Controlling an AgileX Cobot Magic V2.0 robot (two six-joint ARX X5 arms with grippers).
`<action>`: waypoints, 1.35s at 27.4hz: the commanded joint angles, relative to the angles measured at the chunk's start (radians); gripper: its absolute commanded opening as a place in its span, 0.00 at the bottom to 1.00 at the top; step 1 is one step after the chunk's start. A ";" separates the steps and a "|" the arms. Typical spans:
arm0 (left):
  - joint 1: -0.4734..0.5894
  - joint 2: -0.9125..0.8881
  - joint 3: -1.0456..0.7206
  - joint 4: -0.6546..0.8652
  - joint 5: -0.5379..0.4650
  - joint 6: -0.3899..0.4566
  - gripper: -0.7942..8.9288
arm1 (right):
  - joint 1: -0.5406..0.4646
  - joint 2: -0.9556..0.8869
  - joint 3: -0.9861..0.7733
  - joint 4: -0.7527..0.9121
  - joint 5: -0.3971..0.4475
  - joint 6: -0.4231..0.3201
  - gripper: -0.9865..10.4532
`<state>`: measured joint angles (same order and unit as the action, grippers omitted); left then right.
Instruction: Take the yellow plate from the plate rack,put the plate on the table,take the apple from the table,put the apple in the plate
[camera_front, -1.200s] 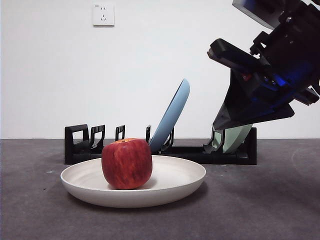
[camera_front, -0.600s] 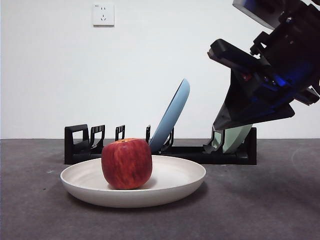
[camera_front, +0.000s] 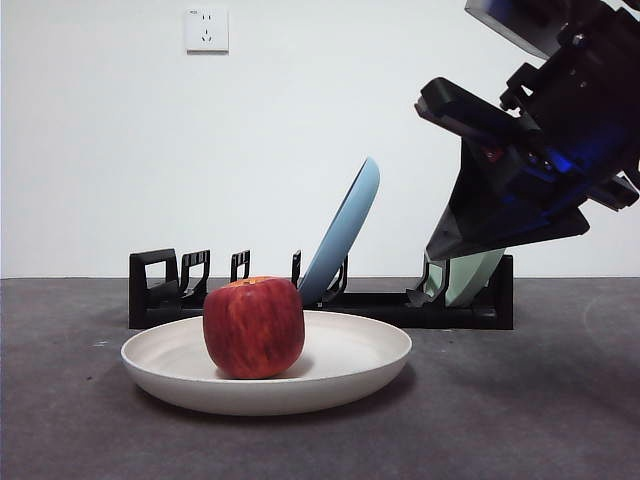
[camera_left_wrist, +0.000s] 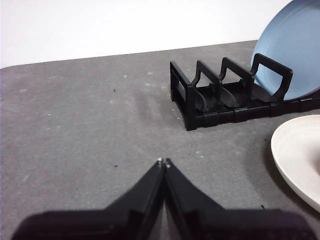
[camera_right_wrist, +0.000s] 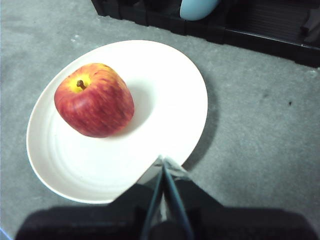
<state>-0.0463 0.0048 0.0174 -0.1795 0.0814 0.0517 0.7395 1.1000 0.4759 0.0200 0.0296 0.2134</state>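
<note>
Right gripper (camera_right_wrist: 163, 161), jaws pinched together and empty, hangs over the yellow plate (camera_right_wrist: 165, 107); the apple (camera_right_wrist: 94, 106) sits at its ten o'clock (stem visible only from this wrist). Left gripper (camera_left_wrist: 163, 161), likewise closed, faces the plate rack (camera_left_wrist: 227, 95).

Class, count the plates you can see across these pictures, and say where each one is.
3. The yellow plate lies on the table with the apple in it; the light blue plate leans in the plate rack; the pale green plate stands at the rack's far end, partly hidden by an arm.
</note>
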 joint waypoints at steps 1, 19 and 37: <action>0.003 -0.003 -0.014 0.001 -0.002 -0.006 0.08 | -0.004 -0.062 -0.005 -0.043 0.027 0.006 0.09; 0.003 -0.003 -0.014 0.002 -0.002 -0.006 0.08 | -0.660 -0.941 -0.105 -0.216 0.037 -0.179 0.09; 0.003 -0.003 -0.014 0.002 -0.002 -0.007 0.08 | -0.666 -1.099 -0.454 -0.107 -0.016 -0.107 0.09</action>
<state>-0.0463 0.0048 0.0174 -0.1799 0.0811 0.0513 0.0727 0.0048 0.0387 -0.0971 0.0200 0.0940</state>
